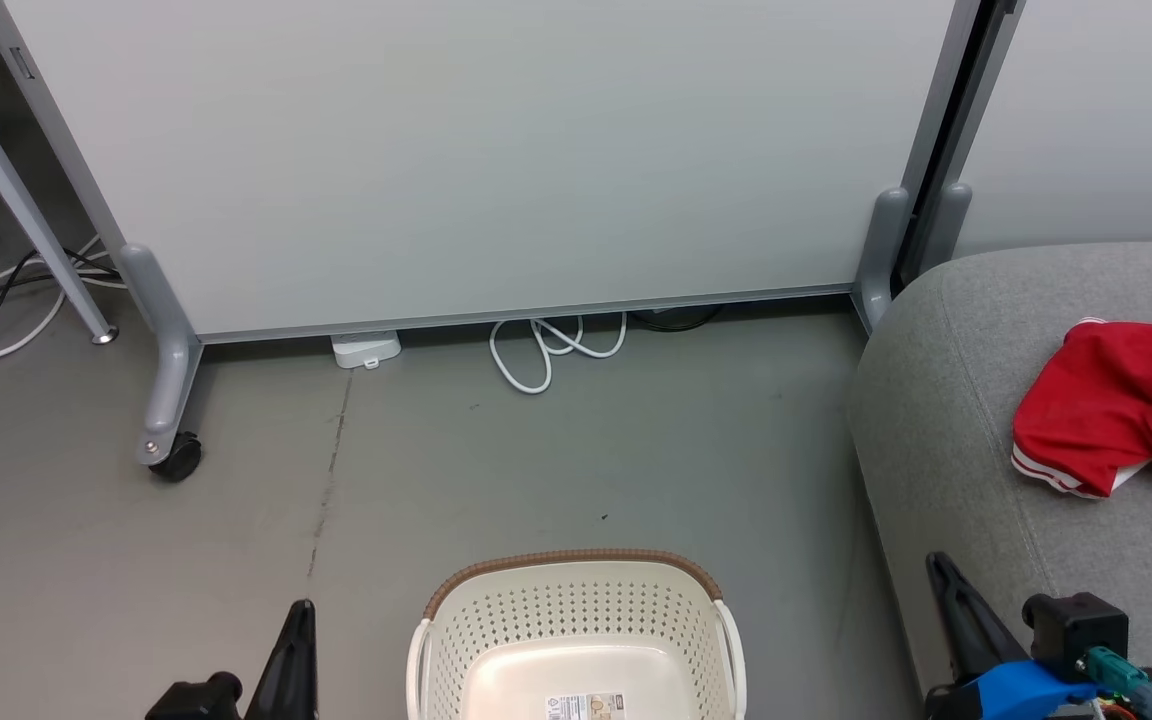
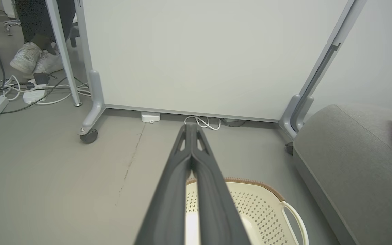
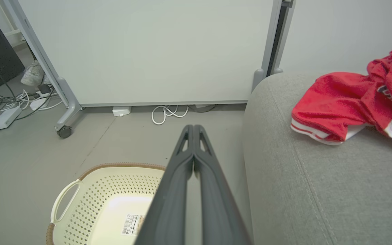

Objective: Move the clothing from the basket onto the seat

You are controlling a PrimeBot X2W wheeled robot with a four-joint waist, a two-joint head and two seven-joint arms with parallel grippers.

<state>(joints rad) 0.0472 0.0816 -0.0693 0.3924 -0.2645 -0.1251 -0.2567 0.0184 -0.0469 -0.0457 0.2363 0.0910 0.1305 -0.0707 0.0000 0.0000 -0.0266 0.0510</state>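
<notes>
Red clothing [image 1: 1106, 410] crumpled on grey seat [image 1: 936, 430]; perforated basket [image 1: 576, 610]; left end effector [image 2: 191, 127], right end effector [image 3: 193, 127] together.

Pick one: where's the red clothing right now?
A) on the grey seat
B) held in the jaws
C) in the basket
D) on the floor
A: the red clothing lies on the grey seat, while the basket holds nothing but a label on its bottom.
</notes>
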